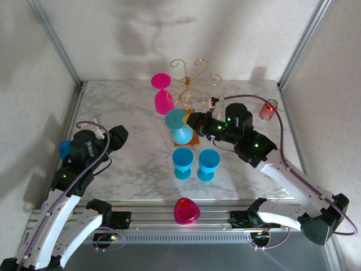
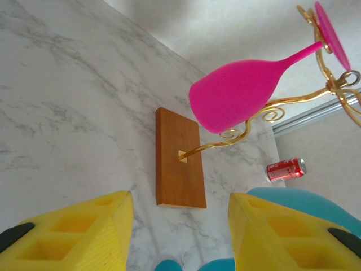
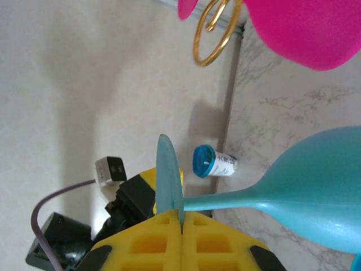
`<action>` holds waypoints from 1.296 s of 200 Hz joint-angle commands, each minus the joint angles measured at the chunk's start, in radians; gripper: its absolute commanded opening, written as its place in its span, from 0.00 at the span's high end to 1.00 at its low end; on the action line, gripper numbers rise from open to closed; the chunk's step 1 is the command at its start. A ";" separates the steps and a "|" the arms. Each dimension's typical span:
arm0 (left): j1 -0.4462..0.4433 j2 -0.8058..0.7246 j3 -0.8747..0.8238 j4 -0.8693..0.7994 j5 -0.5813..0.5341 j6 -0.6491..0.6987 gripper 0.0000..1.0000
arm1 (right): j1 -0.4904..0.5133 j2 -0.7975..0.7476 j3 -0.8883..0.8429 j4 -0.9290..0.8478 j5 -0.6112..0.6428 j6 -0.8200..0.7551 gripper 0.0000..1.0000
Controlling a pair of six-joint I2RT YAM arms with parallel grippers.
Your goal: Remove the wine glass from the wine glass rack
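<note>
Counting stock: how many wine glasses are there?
4: pink glass on the rack, teal glass in the right gripper, two blue glasses mid-table. More may be hidden.

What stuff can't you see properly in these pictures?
Top view: rack base, mostly hidden behind the teal glass.
Top view: blue thing, half hidden behind the left arm.
Top view: can, lettering too small to read.
Right wrist view: pink glass, cut off by the top edge.

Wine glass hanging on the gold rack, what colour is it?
The hanging wine glass is solid hot pink; the left wrist view shows it best.
</note>
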 commanded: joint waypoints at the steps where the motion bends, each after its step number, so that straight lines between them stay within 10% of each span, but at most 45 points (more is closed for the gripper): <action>1: 0.009 -0.019 0.030 -0.061 -0.027 0.000 0.53 | 0.034 0.021 0.071 -0.013 -0.032 -0.077 1.00; 259: 0.010 -0.038 0.110 -0.453 -0.088 -0.012 0.40 | 0.311 0.408 0.155 0.020 0.008 -0.550 1.00</action>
